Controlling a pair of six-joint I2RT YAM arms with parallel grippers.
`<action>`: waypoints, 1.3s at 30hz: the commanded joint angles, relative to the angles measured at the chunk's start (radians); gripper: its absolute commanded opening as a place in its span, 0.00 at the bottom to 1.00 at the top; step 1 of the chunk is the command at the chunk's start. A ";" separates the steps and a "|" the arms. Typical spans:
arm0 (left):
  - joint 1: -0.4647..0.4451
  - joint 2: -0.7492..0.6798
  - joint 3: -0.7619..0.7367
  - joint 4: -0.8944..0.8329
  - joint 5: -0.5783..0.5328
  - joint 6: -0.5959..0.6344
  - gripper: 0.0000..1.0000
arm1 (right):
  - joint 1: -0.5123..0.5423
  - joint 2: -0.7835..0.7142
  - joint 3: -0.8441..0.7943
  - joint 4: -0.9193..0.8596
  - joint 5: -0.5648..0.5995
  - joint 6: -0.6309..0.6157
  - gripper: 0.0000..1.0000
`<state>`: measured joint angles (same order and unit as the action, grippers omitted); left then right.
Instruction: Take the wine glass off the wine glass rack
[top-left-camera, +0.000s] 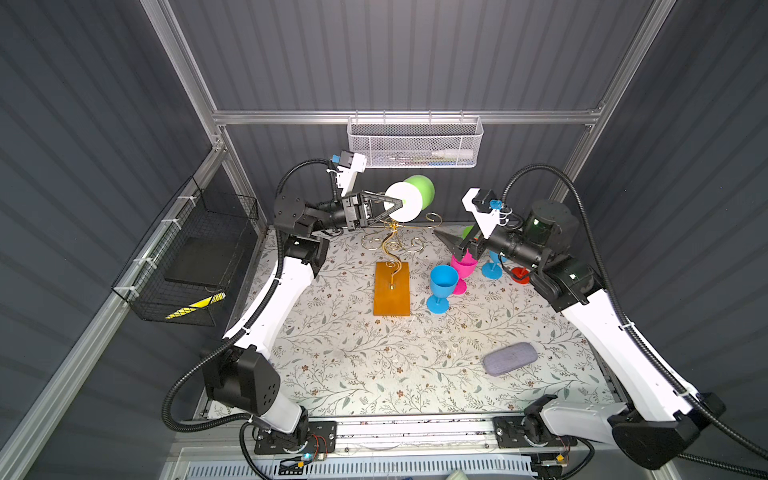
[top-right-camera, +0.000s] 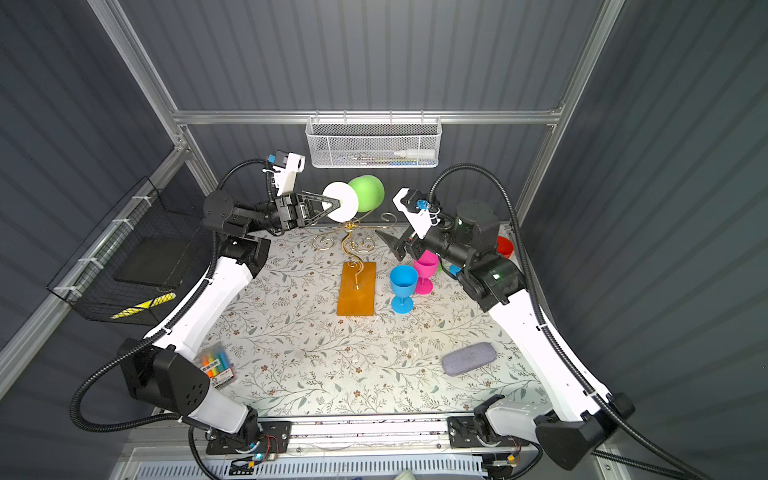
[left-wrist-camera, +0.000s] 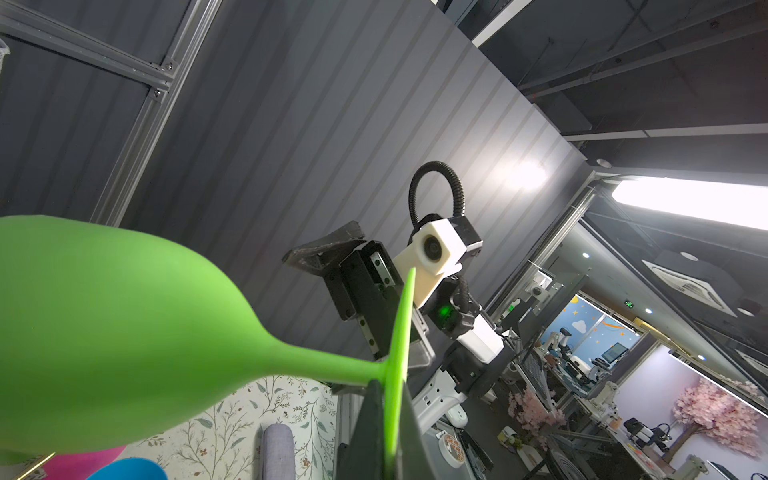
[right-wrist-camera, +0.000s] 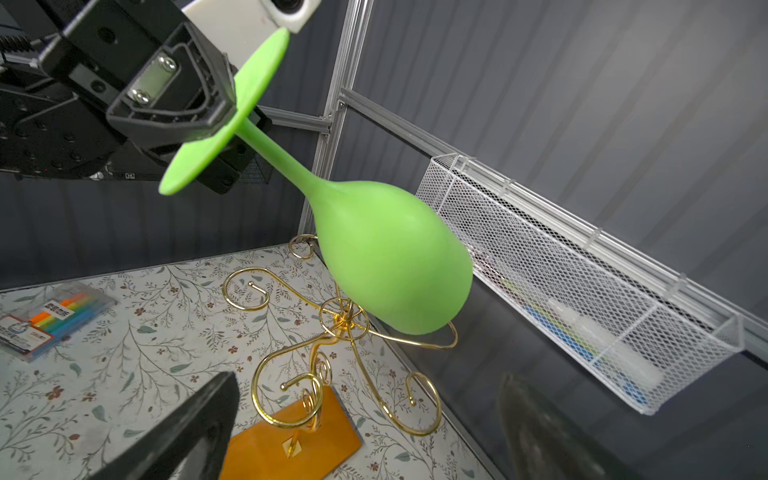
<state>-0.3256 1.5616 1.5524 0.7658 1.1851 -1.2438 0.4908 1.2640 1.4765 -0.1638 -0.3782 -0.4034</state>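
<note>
**Left gripper** (top-left-camera: 397, 205): closed on the flat foot of the green wine glass (right-wrist-camera: 390, 266), one finger on each face of the disc. We take the foot to be the sensible hold, since it is the one thin, flat part, where the round bowl would slip.

**Wine glass**: raised and tilted, stem near level, bowl pointing away from the gripper and drooping over the hub of the wine glass rack (top-left-camera: 391, 291). No scroll arm circles the stem. In the right wrist view the bowl overlaps a rear arm, and we cannot tell whether they touch. We count the glass as off the rack but not yet set down.

**Right gripper** (top-left-camera: 453, 243): jaws spread wide and holding nothing, just beside the rack and above the pink glass (top-left-camera: 463, 266). We read it as moving in, perhaps to steady the bowl.

**Also entered**: blue glass (top-left-camera: 442, 282), upright near the rack's amber base; grey case (top-left-camera: 510, 358), towards the front of the table (top-left-camera: 353, 353).

**Risk**: with the bowl hanging far out from an edge grip, we judge the glass could pivot in the jaws.
</note>
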 joint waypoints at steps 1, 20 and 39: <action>-0.001 0.002 0.018 0.062 0.027 -0.054 0.00 | 0.007 0.012 -0.005 0.110 -0.043 -0.111 0.99; -0.001 0.017 0.006 0.203 0.030 -0.201 0.00 | 0.026 0.226 0.107 0.273 -0.051 -0.143 0.99; -0.001 0.061 0.020 0.421 0.019 -0.405 0.00 | 0.046 0.304 0.158 0.261 -0.027 -0.137 0.90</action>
<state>-0.3241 1.6222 1.5513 1.1046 1.1900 -1.6135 0.5312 1.5715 1.6215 0.0864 -0.4179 -0.5583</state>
